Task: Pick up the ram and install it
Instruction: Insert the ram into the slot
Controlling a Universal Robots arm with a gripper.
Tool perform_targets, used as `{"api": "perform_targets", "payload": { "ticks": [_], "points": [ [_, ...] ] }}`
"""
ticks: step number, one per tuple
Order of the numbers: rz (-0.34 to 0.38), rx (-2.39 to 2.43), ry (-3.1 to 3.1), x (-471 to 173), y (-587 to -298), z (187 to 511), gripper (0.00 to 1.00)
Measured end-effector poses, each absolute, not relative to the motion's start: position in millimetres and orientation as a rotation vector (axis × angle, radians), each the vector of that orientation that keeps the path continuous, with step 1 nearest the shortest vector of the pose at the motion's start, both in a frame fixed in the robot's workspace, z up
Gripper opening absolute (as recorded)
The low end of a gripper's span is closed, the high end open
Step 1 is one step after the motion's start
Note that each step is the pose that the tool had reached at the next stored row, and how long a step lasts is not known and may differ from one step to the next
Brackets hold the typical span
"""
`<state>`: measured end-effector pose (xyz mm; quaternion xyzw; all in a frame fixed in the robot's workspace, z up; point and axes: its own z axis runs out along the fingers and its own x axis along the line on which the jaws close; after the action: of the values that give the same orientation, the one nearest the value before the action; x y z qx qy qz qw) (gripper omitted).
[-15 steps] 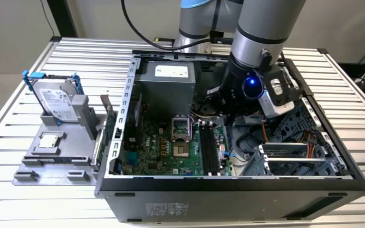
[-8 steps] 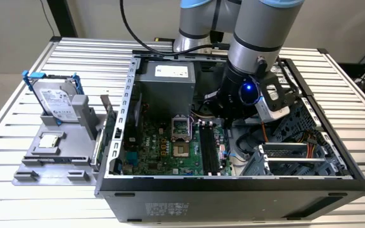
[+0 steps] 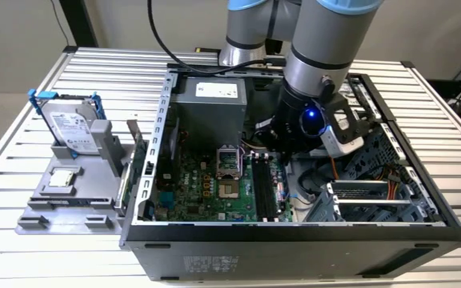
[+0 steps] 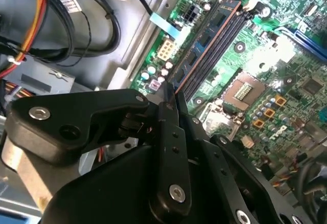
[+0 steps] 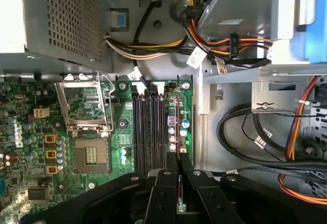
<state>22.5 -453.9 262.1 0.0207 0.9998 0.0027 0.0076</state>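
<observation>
The ram (image 4: 207, 47) is a thin dark strip seen edge-on, running from my fingertips along the black memory slots (image 4: 217, 40) of the green motherboard (image 4: 286, 45). In the first wrist view the ram (image 5: 178, 132) stands to the right of the black slots (image 5: 148, 132); it is not seated. My gripper (image 4: 171, 98) (image 5: 179, 175) is shut on the ram's near end. In the exterior view the arm (image 3: 319, 72) reaches down into the open computer case (image 3: 295, 234), above the slots (image 3: 264, 192).
A grey tray (image 3: 54, 210) at the exterior view's left holds a hard drive with blue clips (image 3: 70, 123) and a small silver chip (image 3: 60, 178). Inside the case are the power supply (image 3: 210, 102), the processor socket (image 5: 87, 111), cable bundles (image 5: 255, 142) and a drive cage (image 3: 367, 195).
</observation>
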Motion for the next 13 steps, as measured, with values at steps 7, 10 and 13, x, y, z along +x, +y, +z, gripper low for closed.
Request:
{"api": "perform_targets", "payload": {
  "ticks": [7,10,13],
  "points": [
    [0.008,0.056,3.126,18.7,-454.7,251.5,0.00],
    [0.008,0.050,3.126,18.5,-454.9,246.1,0.00],
    [0.008,0.042,3.126,18.4,-455.2,240.5,0.00]
  ]
}}
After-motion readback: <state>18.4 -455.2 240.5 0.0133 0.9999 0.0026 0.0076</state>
